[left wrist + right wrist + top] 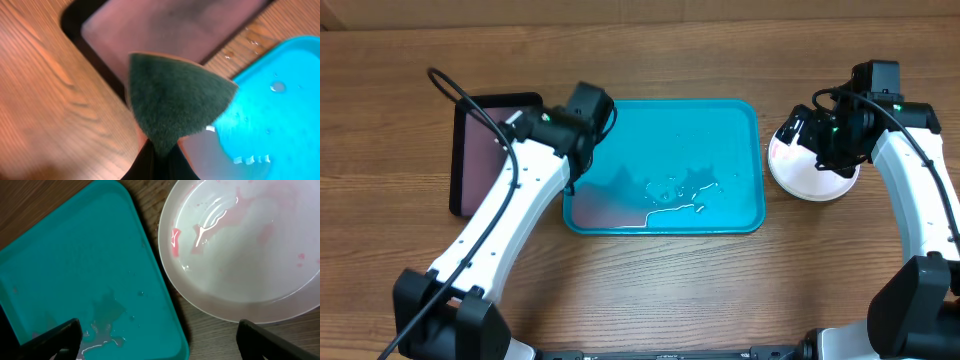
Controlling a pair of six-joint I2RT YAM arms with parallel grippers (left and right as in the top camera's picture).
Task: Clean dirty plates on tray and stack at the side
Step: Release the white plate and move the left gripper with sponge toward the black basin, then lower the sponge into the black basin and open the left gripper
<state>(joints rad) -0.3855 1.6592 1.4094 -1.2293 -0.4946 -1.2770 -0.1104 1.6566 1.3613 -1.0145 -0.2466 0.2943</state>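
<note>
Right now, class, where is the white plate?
In the overhead view the white plate sits on the table at the right side, just beyond the turquoise tray's right rim, close by the open right gripper.

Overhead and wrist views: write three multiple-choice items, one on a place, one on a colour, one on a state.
1. The white plate lies: A on the table beside the tray; B on the tray; C under the tray.
2. Its smears are: A green; B pink; C brown.
3. The left gripper is: A open; B unseen; C shut on the sponge.
A, wood shows around it; B, pink streaks in the right wrist view; C, the sponge sits pinched in it.
</note>
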